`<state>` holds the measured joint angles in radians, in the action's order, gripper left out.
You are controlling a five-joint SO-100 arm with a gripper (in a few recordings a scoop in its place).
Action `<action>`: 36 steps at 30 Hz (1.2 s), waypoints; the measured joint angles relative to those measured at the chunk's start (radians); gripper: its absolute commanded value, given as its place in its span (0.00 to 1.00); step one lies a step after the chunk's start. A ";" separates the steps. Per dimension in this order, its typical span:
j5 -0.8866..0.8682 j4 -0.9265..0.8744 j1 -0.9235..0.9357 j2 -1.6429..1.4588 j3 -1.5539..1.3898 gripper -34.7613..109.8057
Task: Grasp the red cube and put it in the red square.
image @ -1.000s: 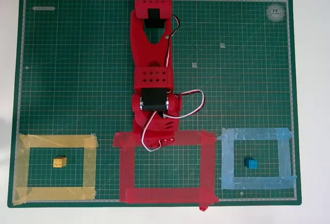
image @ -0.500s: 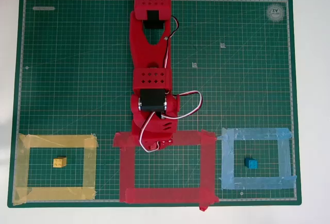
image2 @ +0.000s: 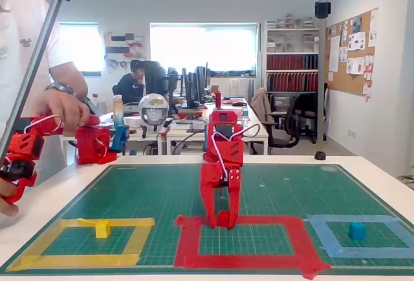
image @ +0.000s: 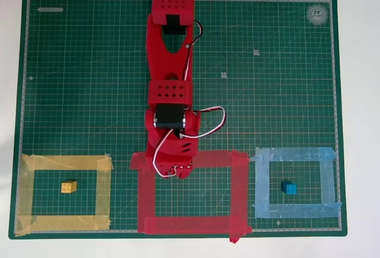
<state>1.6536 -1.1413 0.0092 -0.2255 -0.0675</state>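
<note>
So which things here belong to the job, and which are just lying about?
For the job: the hand; the red cube; the red square.
Lying about: yellow cube; blue cube; yellow tape frame; light blue tape frame.

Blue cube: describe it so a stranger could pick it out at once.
On the green mat, three tape frames line the near edge. In the overhead view, the blue cube sits inside the light blue frame at the right. The only other cubes are yellow and red.
</note>
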 measured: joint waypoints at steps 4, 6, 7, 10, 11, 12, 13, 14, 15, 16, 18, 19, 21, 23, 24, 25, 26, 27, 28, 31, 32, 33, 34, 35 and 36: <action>0.000 0.018 0.006 0.006 0.000 0.33; -0.003 0.029 0.014 0.006 0.000 0.33; -0.009 0.032 0.015 0.006 0.002 0.33; -0.026 0.035 0.018 0.006 0.003 0.34; -0.038 0.035 0.018 0.006 0.003 0.34; -0.054 0.035 0.018 0.006 0.003 0.34; -0.069 0.035 0.018 0.006 0.012 0.34; -0.084 0.035 0.017 0.006 0.021 0.34; -0.104 0.035 0.017 0.006 0.028 0.34; -0.126 0.035 0.017 0.006 0.035 0.34; -0.166 0.035 0.015 0.008 0.055 0.34; -0.192 0.035 0.012 0.008 0.071 0.34; -0.247 0.035 0.005 0.008 0.114 0.34; -0.304 0.035 0.000 0.006 0.150 0.34; -0.330 0.034 0.000 0.006 0.163 0.34; -0.364 0.032 0.000 0.006 0.173 0.34; -0.394 0.023 0.002 0.003 0.181 0.34; -0.413 0.006 0.000 -0.011 0.181 0.31; -0.425 -0.012 -0.003 -0.031 0.181 0.30; -0.425 -0.100 -0.015 -0.137 0.160 0.27; -0.408 -0.132 -0.018 -0.193 0.118 0.26; -0.380 -0.153 -0.023 -0.261 0.060 0.25; -0.350 -0.166 -0.028 -0.334 -0.017 0.24; -0.313 -0.175 -0.031 -0.408 -0.107 0.24; -0.270 -0.181 -0.032 -0.480 -0.207 0.24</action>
<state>1.3837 -1.3223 -0.0230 -0.7056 -0.2746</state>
